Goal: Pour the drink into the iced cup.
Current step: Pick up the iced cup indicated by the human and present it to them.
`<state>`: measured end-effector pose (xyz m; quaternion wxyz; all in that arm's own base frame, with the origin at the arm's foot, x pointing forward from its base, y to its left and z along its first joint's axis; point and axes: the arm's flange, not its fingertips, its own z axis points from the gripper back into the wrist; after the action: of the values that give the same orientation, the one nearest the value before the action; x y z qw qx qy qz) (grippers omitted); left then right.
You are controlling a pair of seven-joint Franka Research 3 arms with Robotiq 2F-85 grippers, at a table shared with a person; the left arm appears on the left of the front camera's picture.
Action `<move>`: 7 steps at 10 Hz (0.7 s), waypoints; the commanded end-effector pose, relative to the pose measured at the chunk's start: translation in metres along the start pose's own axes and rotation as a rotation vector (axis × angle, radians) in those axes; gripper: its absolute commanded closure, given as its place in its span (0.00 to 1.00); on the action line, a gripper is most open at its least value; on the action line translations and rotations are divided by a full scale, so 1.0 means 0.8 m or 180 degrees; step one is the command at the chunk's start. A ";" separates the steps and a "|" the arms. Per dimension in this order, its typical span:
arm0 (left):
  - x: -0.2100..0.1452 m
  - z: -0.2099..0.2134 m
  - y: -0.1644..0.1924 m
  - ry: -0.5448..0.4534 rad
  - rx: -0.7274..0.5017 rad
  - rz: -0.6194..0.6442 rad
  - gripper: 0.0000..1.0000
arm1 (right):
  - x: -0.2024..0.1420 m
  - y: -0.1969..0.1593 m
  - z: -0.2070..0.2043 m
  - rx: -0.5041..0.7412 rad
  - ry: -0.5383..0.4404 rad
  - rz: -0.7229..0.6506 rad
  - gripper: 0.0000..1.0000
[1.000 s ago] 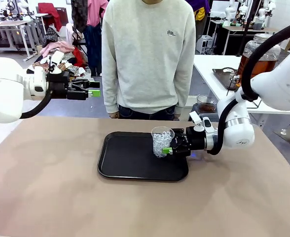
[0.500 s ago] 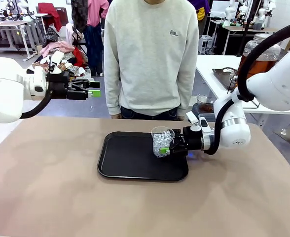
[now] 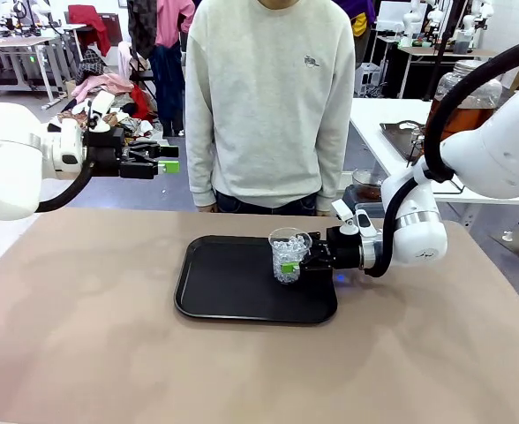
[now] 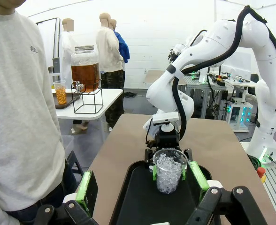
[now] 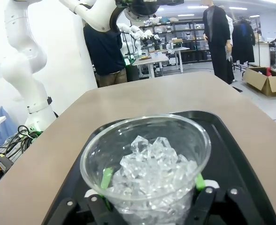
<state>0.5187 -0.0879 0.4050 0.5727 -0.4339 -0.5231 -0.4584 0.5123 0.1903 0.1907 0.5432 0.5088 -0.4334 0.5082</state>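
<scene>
Cup of ice (image 3: 288, 243) upright on black tray (image 3: 215, 283), grasped by right end effector (image 3: 292, 263); left end effector (image 3: 169, 159) released above desk (image 3: 83, 336).

tray (image 3: 215, 287): matt black plastic. iced cup (image 3: 289, 256) on the tray: clear, thin, glossy plastic. table (image 3: 83, 336) under the tray: smooth matt tan top.

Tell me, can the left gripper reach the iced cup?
Likely not to grasp it: the way from the left gripper is free, but the right gripper is shut on the iced cup.
</scene>
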 end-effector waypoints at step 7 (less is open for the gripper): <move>0.002 -0.001 0.000 -0.0026 0.0037 -0.0001 0.00 | 0.017 -0.006 -0.003 0.0061 -0.0018 -0.0037 0.25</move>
<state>0.5187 -0.0879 0.4050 0.5727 -0.4339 -0.5231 -0.4584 0.5125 0.1905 0.1921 0.5419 0.5092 -0.4331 0.5094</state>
